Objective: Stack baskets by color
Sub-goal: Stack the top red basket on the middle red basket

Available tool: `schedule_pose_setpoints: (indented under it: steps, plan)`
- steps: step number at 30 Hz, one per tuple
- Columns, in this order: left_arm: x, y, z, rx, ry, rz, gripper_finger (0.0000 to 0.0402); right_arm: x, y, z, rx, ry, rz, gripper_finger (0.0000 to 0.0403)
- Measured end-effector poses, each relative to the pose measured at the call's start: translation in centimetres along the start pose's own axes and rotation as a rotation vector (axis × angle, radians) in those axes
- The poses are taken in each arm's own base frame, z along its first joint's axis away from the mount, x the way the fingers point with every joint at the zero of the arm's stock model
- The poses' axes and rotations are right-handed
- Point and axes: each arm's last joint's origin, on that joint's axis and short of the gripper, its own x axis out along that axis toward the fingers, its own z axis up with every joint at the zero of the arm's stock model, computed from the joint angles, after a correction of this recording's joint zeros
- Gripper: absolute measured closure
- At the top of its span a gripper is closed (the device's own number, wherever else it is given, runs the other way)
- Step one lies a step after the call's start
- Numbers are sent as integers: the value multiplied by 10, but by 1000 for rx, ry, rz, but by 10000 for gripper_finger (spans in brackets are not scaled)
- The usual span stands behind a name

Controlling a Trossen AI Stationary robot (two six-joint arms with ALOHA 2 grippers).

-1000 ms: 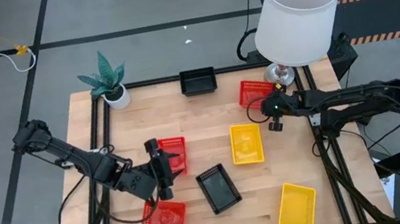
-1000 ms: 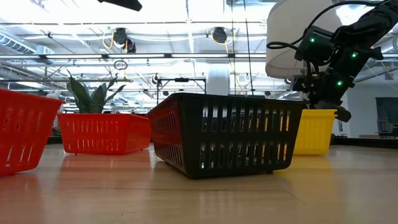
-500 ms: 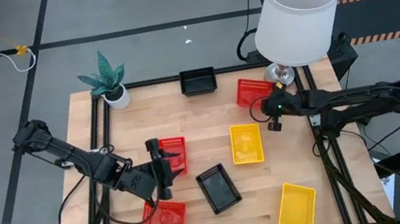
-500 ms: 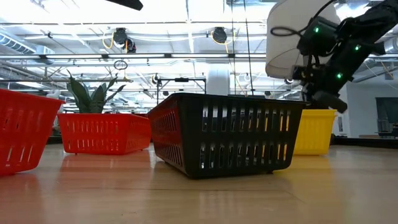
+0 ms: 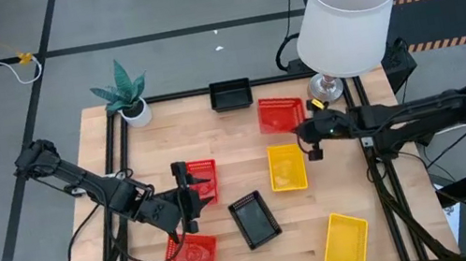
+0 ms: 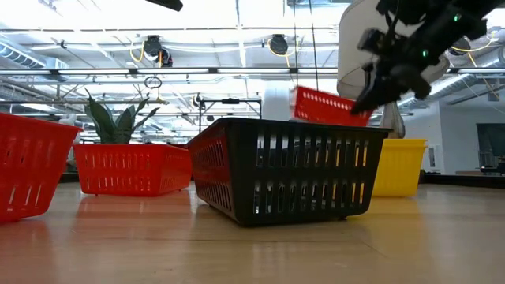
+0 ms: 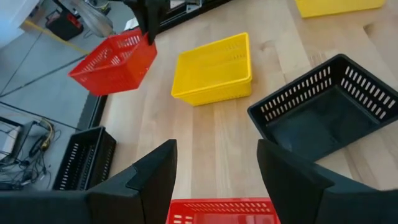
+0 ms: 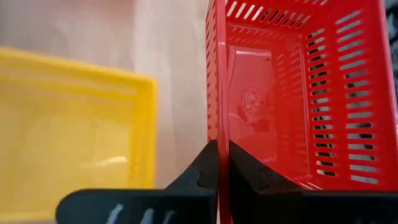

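Observation:
A red basket [image 5: 279, 113] hangs tilted above the table's far right, with my right gripper [image 5: 306, 130] shut on it. In the low view this basket [image 6: 326, 106] shows above the black basket's [image 6: 286, 175] rim. My left gripper [image 5: 192, 192] stands open over a second red basket [image 5: 203, 179] at centre left, with nothing between its fingertips [image 7: 217, 158]. A third red basket [image 5: 190, 255] rests on the table near the front left. Two yellow baskets [image 5: 287, 167] [image 5: 346, 242] and two black ones [image 5: 254, 219] [image 5: 231, 95] rest flat on the table. My right gripper pinches one mesh side wall of the red basket at its rim [image 8: 217, 127], one finger inside the basket and one outside. It has that wall near the corner toward the table's near right [image 5: 299, 125], slanting down from the right. The basket is lifted clear and tilted.
A white lampshade [image 5: 346, 21] on its stand rises at the far right corner, close above my right arm. A potted plant [image 5: 125, 96] stands at the far left corner. Bare wood lies between the baskets in the table's middle [image 5: 237, 153].
My right gripper has risen and swung toward the table's left, away from the lamp base. The red basket, which rested on the table, now hangs lifted clear and tilted. My left gripper has rolled a little in place.

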Motion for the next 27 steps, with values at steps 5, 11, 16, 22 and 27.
schedule_pose_setpoints:
  steps: [5,11,16,22,27]
  plan:
    - [0,0,0,34,0,1,176,-13,11,21,-56,-105,108,397]
    - [0,0,1,59,-7,-1,176,-23,27,35,-144,-195,238,397]
    - [3,-3,9,88,-78,4,176,-21,41,50,-226,-221,298,397]
    - [15,-18,13,212,-103,0,176,-9,56,78,-284,-194,335,397]
    - [21,-30,12,302,-103,-11,176,4,75,100,-366,-159,374,397]
